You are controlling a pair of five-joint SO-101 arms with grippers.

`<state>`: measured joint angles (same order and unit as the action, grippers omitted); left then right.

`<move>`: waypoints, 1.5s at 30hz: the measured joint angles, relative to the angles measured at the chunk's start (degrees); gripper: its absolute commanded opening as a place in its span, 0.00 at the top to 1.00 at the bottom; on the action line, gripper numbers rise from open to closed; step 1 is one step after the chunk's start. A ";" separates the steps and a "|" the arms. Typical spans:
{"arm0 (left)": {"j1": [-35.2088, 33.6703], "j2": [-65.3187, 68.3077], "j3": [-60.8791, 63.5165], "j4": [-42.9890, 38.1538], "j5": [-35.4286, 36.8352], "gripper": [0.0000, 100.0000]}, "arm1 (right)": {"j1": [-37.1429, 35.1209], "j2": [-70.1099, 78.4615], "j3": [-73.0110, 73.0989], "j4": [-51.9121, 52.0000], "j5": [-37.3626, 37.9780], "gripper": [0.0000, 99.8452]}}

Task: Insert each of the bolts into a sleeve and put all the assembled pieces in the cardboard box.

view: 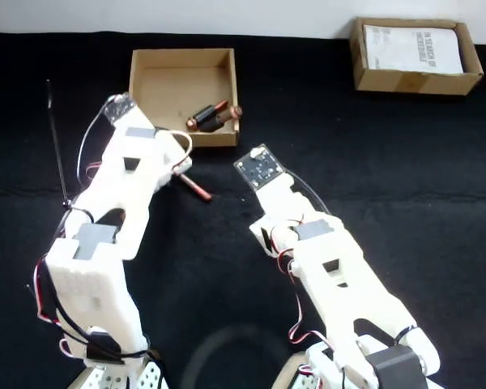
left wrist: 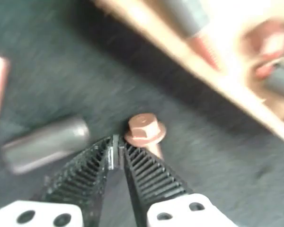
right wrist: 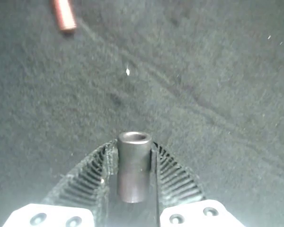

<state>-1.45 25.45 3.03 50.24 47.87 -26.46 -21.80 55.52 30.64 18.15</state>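
Observation:
My left gripper (left wrist: 116,142) is shut just in front of the open cardboard box (view: 143,89), with nothing between its fingers. A copper bolt (left wrist: 144,130) rests against the outside of one finger, head toward the camera. On the black cloth beside it lies a grey sleeve (left wrist: 43,143). The high view shows a copper bolt (view: 198,187) on the cloth by the left gripper (view: 181,168). Assembled bolt-and-sleeve pieces (view: 213,116) lie in the box. My right gripper (right wrist: 134,147) is shut on an upright grey sleeve (right wrist: 133,165) above the cloth.
A second cardboard box (view: 363,61) with a printed sheet in it stands at the back right. A bolt's copper end (right wrist: 63,17) lies on the cloth ahead of the right gripper. Both white arms cross the table's near half.

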 measured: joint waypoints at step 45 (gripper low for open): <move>2.37 11.78 -22.68 21.36 -0.79 0.86 | -0.09 3.87 0.00 -1.05 1.05 0.99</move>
<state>0.92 37.23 -19.65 71.60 47.08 -26.55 -17.93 55.52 29.58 19.21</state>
